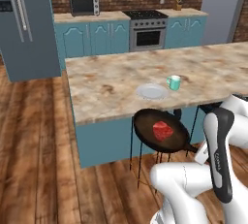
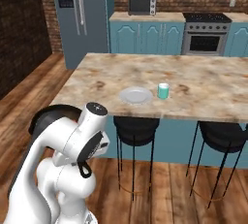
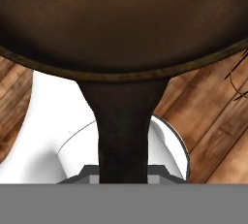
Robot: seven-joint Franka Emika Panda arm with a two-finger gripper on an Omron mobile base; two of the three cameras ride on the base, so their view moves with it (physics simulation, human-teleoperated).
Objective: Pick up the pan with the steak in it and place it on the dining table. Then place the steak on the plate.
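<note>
Floating off the table near edge in the left base view, pan held level above the wood floor with steak at its middle, handle running right to the gripper, clamped shut on it. Farther back on the stone top, plate bare, then mug just right of it. From the right base view, 2 black stools tucked under that edge, below plate and mug.
</note>
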